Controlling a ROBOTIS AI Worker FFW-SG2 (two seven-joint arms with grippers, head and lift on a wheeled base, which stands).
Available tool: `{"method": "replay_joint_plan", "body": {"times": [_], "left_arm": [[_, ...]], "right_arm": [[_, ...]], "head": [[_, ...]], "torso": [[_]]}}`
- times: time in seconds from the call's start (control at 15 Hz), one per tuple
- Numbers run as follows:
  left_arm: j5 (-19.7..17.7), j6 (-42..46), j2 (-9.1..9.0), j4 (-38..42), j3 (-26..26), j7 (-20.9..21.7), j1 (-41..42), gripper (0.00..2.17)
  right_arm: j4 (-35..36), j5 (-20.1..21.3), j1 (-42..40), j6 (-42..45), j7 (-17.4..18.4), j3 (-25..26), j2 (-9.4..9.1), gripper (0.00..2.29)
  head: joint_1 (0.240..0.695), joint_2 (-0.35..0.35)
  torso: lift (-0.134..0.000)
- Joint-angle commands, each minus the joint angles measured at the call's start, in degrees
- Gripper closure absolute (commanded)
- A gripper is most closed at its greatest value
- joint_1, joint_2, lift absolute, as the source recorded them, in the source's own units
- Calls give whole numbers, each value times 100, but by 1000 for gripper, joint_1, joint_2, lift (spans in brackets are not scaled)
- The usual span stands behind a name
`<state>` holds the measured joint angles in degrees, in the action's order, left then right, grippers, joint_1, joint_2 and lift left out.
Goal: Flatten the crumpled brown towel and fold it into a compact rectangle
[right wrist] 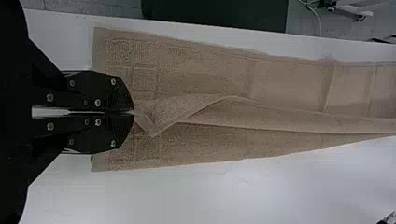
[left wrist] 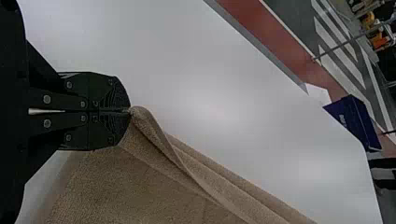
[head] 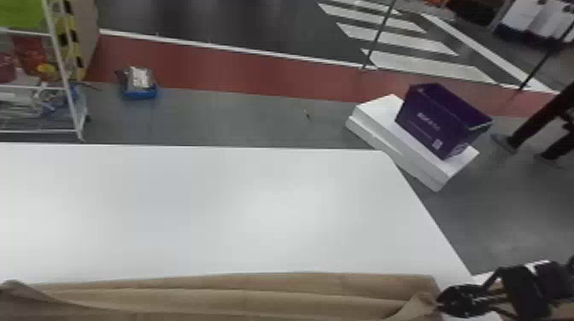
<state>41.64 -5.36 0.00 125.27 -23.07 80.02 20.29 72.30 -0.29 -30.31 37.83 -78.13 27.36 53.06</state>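
Along the near side of the white table (head: 256, 213), the brown towel (head: 239, 299) lies stretched in long folds, one end pinched by the right gripper (head: 442, 300), whose arm comes in from the table's right. Over the table's near part, the left gripper (left wrist: 129, 111) has its fingers pressed together on a bunched bit of towel. The head view cuts off the towel's near part, and the cloth between each pair of fingertips is hidden.

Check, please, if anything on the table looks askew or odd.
Yes, the towel: near the right gripper one edge is turned into a pointed flap, and long creases run along it, so it lies uneven.
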Motion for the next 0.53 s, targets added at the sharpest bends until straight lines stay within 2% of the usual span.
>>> {"method": "replay_joint_plan", "body": {"times": [0.0,0.47], "left_arm": [[-15,65,-15,68,-101,75,45,1430],[-24,83,-15,191,-268,400,159,1430]], "right_arm": [[21,3,17,-71,-19,-20,28,1099],[74,-68,17,-141,-19,129,72,1099]], "head": [[695,-350],[695,-350]], "torso": [[-124],[-124]]}}
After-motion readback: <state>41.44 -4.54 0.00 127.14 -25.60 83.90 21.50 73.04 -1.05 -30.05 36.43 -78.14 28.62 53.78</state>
